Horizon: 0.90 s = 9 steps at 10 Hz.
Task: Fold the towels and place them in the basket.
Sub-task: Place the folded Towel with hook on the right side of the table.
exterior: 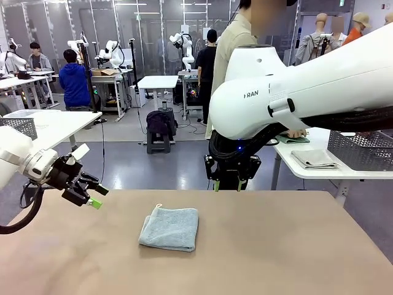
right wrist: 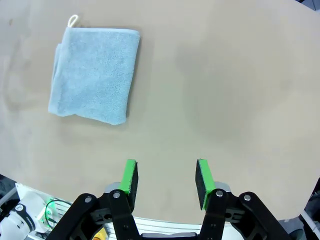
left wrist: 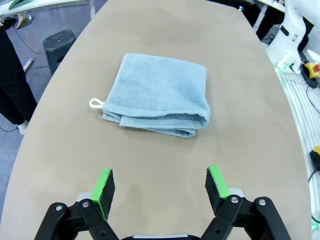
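Towel [left wrist: 159, 95] lies folded at twelve o'clock from my left gripper [left wrist: 160, 176], spread empty like my right gripper [right wrist: 166, 169]; nipping only its possibly loose top layer would unfold it.

Wide tan-brown matte tabletop [exterior: 295, 246], rounded edges, front & centre. Directly on it: one pale grey-blue terry hand towel [exterior: 169, 228], folded to a rough square, several layers, lying flat approx. mid-table, slightly left of centre in front view. Small white loop [exterior: 158, 206] at far-left corner, resting on the tabletop. Layered edges a bit uneven, seen in left wrist view. Beyond, at right: white side table [exterior: 284, 153] w/ folded pale grey cloth [exterior: 313, 158], dark grey lattice-mesh basket [exterior: 362, 149] just beside it, mint green cloth [exterior: 291, 139] farther back.
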Available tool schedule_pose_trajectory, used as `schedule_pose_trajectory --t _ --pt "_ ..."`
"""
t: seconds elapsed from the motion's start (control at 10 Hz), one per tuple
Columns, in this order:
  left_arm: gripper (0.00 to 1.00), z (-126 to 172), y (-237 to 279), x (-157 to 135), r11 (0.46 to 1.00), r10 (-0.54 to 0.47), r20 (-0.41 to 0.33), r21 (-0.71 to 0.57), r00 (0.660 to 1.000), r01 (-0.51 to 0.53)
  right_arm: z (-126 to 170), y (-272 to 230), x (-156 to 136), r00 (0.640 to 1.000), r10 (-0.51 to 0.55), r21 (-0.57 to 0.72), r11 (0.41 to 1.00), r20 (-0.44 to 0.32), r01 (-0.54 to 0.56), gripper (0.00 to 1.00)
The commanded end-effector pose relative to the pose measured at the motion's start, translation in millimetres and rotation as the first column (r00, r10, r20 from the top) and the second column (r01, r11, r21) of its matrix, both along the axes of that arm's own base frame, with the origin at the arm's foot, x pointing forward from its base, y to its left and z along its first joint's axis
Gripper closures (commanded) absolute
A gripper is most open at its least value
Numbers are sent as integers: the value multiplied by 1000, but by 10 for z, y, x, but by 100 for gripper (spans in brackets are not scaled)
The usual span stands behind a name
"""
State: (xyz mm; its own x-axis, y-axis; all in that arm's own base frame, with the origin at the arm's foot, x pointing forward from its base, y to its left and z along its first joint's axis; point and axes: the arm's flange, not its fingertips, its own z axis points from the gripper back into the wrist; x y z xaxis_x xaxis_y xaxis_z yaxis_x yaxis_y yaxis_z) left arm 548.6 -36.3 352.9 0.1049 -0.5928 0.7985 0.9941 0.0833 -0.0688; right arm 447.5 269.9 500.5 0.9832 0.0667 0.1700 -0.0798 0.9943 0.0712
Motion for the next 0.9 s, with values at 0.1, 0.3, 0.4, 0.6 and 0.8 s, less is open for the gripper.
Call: schedule_pose_trajectory --t 0.1,0.3,0.4,0.6,0.8 --pt "8 14 -6 9 1000 1 4 4 1000 -1 -6 -1 21 1000 -1 5 1000 -7 1 41" --pt "8 14 -6 9 1000 1 4 4 1000 -1 -6 -1 21 1000 -1 5 1000 -7 1 41" --pt "8 14 -6 9 1000 1 4 4 1000 -1 -6 -1 21 1000 -1 5 1000 -7 1 41" --pt "8 14 -6 9 1000 1 4 4 1000 -1 0 0 1 1000 0 0 1000 0 0 41" --pt "8 14 -6 9 1000 1 4 4 1000 -1 -279 109 -82 997 -66 95 993 -30 68 41"
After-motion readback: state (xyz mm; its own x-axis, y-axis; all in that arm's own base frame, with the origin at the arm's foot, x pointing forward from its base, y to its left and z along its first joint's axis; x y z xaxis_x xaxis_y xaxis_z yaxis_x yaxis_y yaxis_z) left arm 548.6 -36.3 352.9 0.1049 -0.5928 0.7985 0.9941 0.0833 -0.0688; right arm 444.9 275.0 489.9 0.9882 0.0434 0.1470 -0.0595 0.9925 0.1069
